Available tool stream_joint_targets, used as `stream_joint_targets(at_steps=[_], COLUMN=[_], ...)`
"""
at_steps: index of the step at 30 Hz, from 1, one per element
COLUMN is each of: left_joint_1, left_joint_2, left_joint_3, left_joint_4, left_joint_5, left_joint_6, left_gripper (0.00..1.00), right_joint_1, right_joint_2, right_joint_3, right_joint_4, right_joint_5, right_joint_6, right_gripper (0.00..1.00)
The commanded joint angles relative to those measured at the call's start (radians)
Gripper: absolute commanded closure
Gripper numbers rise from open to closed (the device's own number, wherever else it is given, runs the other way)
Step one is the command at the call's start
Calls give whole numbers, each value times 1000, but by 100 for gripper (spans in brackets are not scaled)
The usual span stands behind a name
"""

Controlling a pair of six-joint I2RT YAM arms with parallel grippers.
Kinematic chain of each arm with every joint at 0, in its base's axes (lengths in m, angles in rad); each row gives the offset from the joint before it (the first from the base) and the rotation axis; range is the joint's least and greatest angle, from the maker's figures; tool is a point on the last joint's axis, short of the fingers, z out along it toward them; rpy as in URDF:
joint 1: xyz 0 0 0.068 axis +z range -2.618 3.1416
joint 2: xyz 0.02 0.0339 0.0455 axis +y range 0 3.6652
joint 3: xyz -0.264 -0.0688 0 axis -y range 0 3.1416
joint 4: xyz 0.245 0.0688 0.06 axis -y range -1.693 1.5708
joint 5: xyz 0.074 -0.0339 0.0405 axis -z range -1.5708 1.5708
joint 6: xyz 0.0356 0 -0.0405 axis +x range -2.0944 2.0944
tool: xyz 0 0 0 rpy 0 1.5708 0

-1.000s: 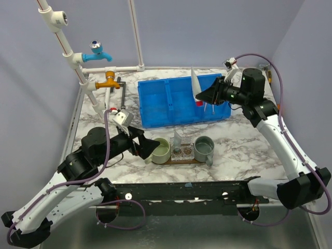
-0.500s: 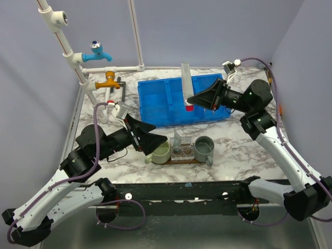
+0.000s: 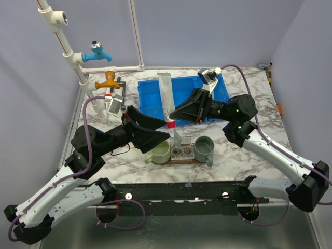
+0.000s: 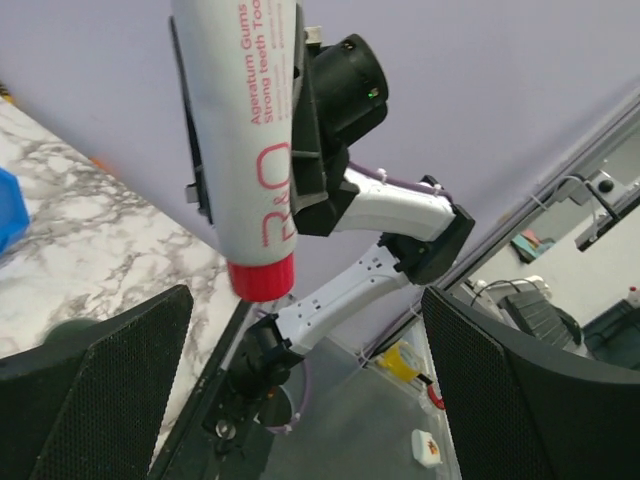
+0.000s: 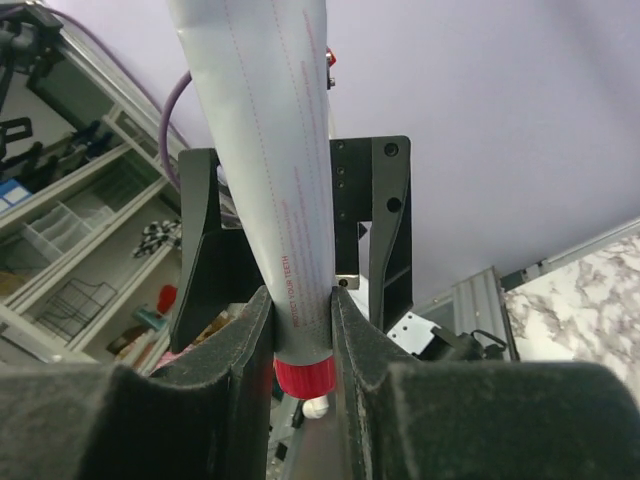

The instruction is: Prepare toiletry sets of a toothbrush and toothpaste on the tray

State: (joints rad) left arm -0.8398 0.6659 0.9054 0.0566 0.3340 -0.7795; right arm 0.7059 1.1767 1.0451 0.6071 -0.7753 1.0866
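My right gripper is shut on a whitish-grey toothpaste tube with a red cap. It holds the tube upright, cap down, in the air above the left part of the dark-brown tray. In the right wrist view the pads squeeze the tube just above the cap. My left gripper is open and empty, just below and left of the cap. In the left wrist view the tube hangs above my spread left gripper. No toothbrush is in view.
On the tray stand a light-green cup, a grey-green cup and a small holder with a flat, see-through grey piece between them. The blue three-compartment bin lies behind. White pipes with taps stand at the back left.
My right arm swung left from over the blue bin, carrying the tube to above the tray. My left gripper rose and reached right, towards the tube's cap.
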Motion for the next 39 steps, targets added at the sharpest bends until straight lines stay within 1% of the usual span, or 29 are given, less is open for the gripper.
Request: stream_joint_targets(at_steps=[1, 7, 13, 19, 22, 29, 32, 35, 39], left_joint_1=[1, 1, 4, 7, 8, 10, 9, 10, 10], left_joint_2=[27, 47, 48, 47, 49, 48, 48, 46, 40], left_joint_3=[-26, -32, -42, -44, -42, -46, -49, -51, -52], left_joint_4=[154, 223, 255, 269, 270, 282, 284, 284, 277], left_joint_5=[126, 207, 234, 240, 242, 243, 239, 238, 230], left_joint_6=[-75, -94, -96, -96, -96, -98, -102, -103, -100], left_gripper=[6, 14, 22, 28, 33, 53, 64, 71, 88], right_joint_1=[41, 84, 112, 132, 138, 154, 160, 164, 166], right_joint_2=[44, 92, 134, 146, 146, 138, 135, 128, 121], right_joint_3=[-17, -1, 3, 5, 0, -9, -15, -24, -35], right_joint_4=[216, 282, 352, 365, 367, 364, 362, 362, 356], right_joint_5=[54, 57, 54, 44, 44, 40, 40, 40, 36], right_joint_6=[99, 131, 171, 169, 167, 156, 151, 147, 131], right_gripper=[77, 77, 77, 77, 77, 77, 77, 77, 77])
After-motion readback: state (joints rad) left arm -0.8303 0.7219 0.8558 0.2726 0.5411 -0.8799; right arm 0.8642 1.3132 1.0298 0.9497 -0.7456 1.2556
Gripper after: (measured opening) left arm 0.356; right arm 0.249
